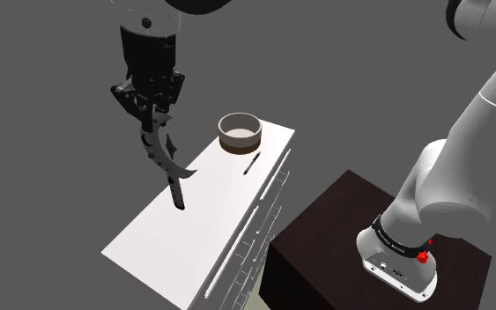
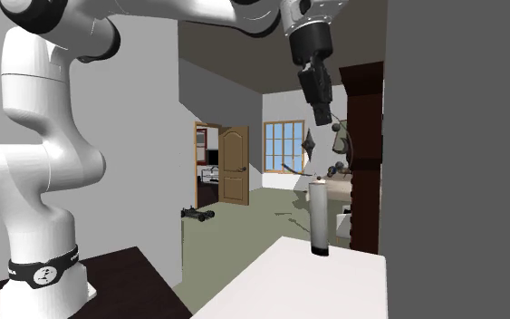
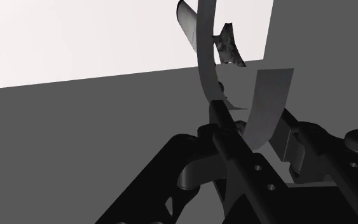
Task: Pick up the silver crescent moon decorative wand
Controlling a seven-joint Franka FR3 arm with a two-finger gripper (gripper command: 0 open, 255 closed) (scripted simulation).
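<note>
shoulder view, gripper (image 1: pixel 151 119): up high on the far left, jaws clamped on the wand
shoulder view, wand (image 1: pixel 165 157): silvery crescent moon piece, hanging handle-down over the white tabletop (image 1: pixel 202 220); can't tell if the tip touches
shoulder view, bowl (image 1: pixel 240 132): far right end of the top, thin dark stick (image 1: pixel 252 164) lying just near of it
shoulder view, writing: black band (image 1: pixel 396 239) on the arm base, marking too small to read
second exterior view, wand (image 2: pixel 318 208): straight below the gripper (image 2: pixel 323 113)
wrist view, wand (image 3: pixel 206 63): curved blade pinched between the black fingers (image 3: pixel 228 137)
</note>
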